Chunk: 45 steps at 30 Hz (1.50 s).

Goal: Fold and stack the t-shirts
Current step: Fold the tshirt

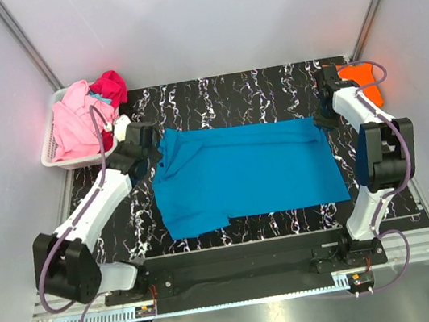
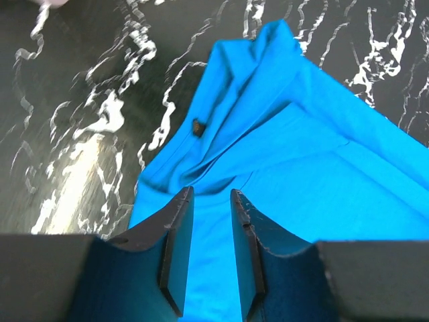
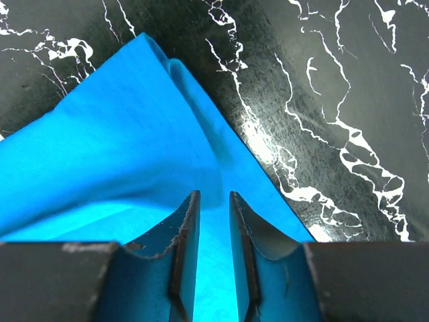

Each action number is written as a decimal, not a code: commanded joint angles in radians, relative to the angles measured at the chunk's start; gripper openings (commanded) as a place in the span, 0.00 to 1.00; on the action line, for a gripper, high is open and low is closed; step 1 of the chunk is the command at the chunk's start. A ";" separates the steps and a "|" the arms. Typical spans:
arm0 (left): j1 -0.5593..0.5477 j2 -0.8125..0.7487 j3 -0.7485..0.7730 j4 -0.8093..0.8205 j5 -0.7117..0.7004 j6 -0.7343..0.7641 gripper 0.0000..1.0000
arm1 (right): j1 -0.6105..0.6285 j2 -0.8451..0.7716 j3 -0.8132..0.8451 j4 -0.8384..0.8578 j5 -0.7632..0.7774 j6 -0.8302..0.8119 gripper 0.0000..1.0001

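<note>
The turquoise t-shirt (image 1: 245, 172) lies spread on the glossy black, white-veined marble-look table (image 1: 228, 93), its soft matte cotton mostly flat, with creases along the far edge and rumpled folds at its left end. A small dark speck (image 2: 196, 125) sits near a fold; it is too small to tell whether it is a tag or a mark. The left gripper (image 2: 210, 194) has its dark, flat-faced jaws part open and empty above the shirt's far left corner. The right gripper (image 3: 214, 196) likewise hovers over the far right corner, where fabric lies folded. An orange t-shirt (image 1: 360, 72) lies beyond the right arm. Pink (image 1: 74, 126) and magenta (image 1: 109, 86) tees are heaped in the white slatted basket (image 1: 49, 154).
</note>
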 commanded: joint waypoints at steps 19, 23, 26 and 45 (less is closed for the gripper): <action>-0.018 0.274 0.162 0.135 0.313 -0.027 0.38 | -0.001 0.018 0.052 0.005 -0.127 -0.029 0.24; -0.016 0.311 0.176 0.157 0.347 -0.027 0.38 | -0.003 0.050 0.069 0.005 -0.144 -0.035 0.24; -0.013 0.335 0.189 0.157 0.358 -0.021 0.38 | -0.001 0.079 0.078 0.004 -0.217 -0.048 0.23; 0.031 0.617 0.481 0.098 0.367 0.032 0.41 | 0.092 0.097 0.097 0.047 -0.497 -0.104 0.11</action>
